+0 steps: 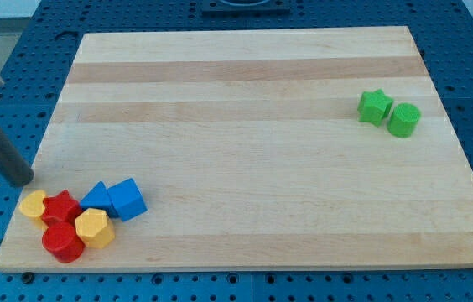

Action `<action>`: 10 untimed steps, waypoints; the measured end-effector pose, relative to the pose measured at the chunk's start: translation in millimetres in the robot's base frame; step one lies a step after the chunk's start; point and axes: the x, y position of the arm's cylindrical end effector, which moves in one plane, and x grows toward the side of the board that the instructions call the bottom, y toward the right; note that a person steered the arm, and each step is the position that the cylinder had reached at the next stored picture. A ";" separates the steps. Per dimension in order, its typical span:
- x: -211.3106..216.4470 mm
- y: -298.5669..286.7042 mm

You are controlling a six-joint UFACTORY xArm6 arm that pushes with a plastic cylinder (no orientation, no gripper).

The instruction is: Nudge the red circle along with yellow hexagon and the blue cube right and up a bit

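Note:
The red circle (62, 242) lies at the board's bottom left corner. The yellow hexagon (93, 227) touches it on its right. The blue cube (127, 200) sits just up and right of the hexagon. My tip (21, 179) is at the board's left edge, up and left of this cluster, apart from every block.
In the same cluster are a red star-like block (61, 207), a small yellow block (33, 204) at its left and a blue triangle (96, 198). A green star (374, 106) and a green cylinder (403, 120) sit at the right. The board's left edge (31, 180) is close.

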 end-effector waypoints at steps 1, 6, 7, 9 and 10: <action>28.5 0.0; 81.1 30.5; 98.7 37.4; 98.3 102.7; 70.0 125.5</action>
